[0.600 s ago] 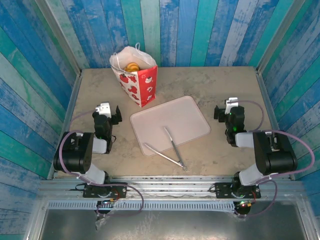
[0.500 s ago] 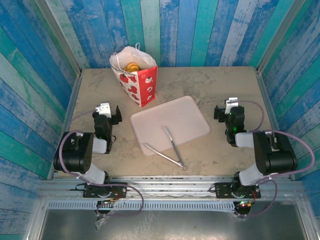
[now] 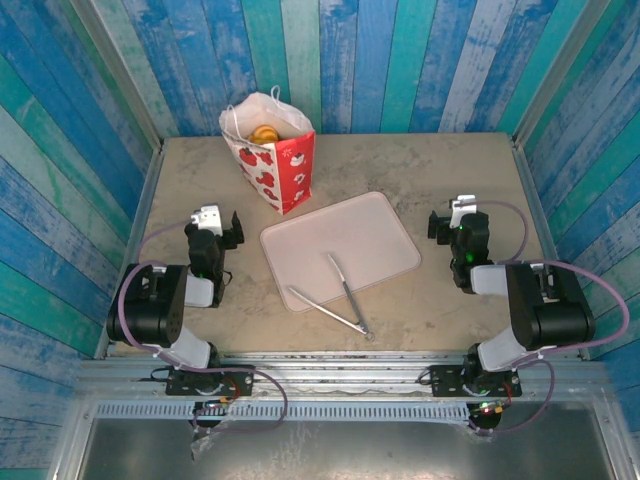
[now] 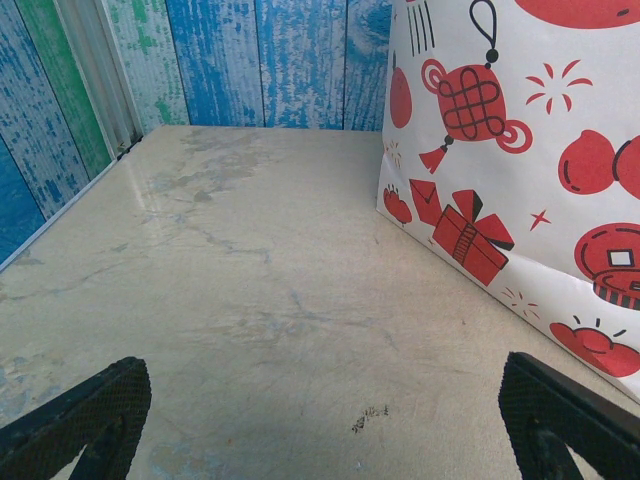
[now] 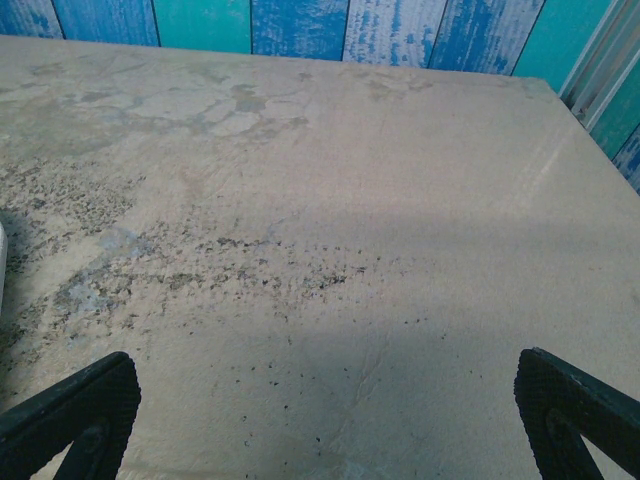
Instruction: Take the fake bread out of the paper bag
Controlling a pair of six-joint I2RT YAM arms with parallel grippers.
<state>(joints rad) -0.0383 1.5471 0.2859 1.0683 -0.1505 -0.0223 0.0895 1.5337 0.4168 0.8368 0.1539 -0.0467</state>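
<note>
The bread (image 3: pixel 264 132) sits in the bag (image 3: pixel 272 150), beyond the tray's (image 3: pixel 372 226) far left corner — light and rigid, we judge; pinch one piece mid-body. Left gripper (image 4: pixel 320 425) and right gripper (image 5: pixel 325 420): jaws spread.

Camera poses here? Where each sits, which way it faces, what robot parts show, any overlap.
Top external: above and behind the bases, looking down at the table; left arm and right arm show, plus paper bag, tray, tongs.
Left wrist: low over the table, facing the back wall; left gripper fingertips wide apart, paper bag at right.
Right wrist: low, facing the back wall across the table; right gripper fingertips wide apart.
Shared: top external and left wrist both see the paper bag.
</note>
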